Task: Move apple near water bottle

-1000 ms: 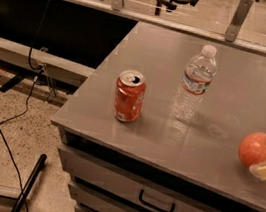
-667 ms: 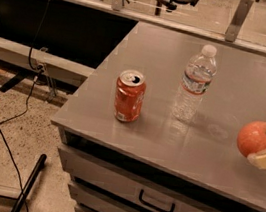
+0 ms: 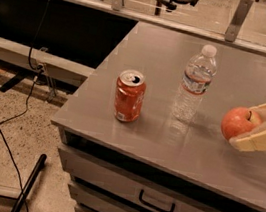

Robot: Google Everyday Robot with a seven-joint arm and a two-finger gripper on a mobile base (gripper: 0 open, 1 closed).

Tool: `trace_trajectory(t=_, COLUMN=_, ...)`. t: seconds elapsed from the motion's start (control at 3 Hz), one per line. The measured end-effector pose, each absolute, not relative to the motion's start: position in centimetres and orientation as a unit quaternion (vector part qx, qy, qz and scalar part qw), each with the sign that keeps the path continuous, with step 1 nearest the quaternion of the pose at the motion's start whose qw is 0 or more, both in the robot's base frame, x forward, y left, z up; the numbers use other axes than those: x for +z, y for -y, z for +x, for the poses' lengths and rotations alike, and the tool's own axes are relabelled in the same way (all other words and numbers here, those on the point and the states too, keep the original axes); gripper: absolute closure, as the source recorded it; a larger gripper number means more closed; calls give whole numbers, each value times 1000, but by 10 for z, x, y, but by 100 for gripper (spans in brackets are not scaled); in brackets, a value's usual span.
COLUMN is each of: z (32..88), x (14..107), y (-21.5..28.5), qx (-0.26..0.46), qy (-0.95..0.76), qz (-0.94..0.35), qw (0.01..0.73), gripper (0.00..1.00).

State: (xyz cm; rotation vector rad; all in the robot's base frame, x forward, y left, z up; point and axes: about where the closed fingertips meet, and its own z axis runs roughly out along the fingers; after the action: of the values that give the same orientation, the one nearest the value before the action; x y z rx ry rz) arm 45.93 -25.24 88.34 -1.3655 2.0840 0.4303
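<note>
Red-orange round apple (image 3: 235,122) was clamped in my beige two-finger gripper (image 3: 249,128), near right of the tall clear plastic water bottle (image 3: 195,83). Mid-carry, I reckoned; next needed a short nudge left, then release.

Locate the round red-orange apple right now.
Camera view, far right: the round red-orange apple is held in the gripper, over the grey metal tabletop, right of the tall clear plastic water bottle and apart from it.

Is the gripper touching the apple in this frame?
Touching. The camera view shows the gripper over the table at right, fingers pressed against the apple on its near and far sides.
</note>
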Motion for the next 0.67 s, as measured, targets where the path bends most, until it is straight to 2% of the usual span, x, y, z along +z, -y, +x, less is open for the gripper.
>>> trace_trajectory(t=0.67, z=492, x=867, y=230, qx=133, qy=-797, qz=-508, qw=298, gripper=57)
